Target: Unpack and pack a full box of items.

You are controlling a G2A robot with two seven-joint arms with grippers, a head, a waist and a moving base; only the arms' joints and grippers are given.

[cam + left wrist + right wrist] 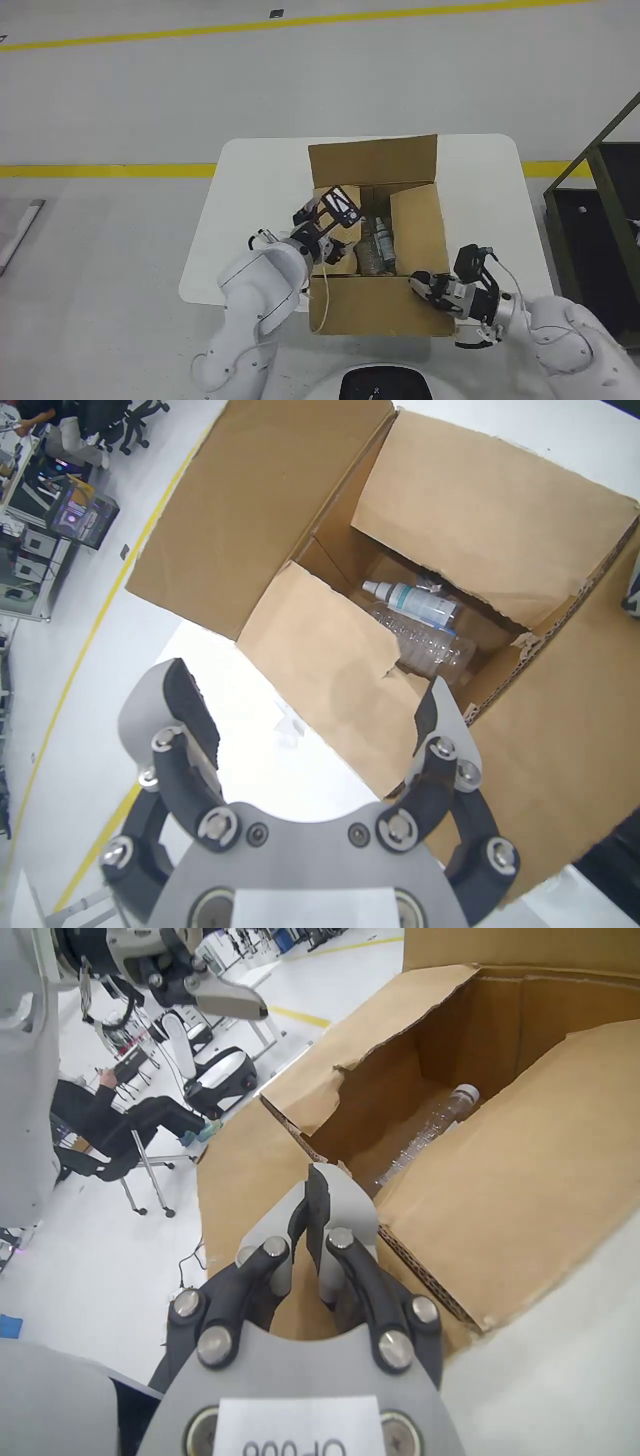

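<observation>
Left pincer [307, 687] wide over your box's [480, 515] side flap [330, 640], right pincer [314, 1200] pinched closed by near flap [240, 1198], you've got bottles [430, 645] inside.

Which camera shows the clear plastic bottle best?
Left wrist view: the clear plastic bottle lies with its ribbed body exposed. Right wrist view catches cap and side past a flap; top view, a small sliver.

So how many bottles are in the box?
2: a clear bottle lying on the box floor, a white labelled bottle beside it. The flaps may hide more.
</observation>
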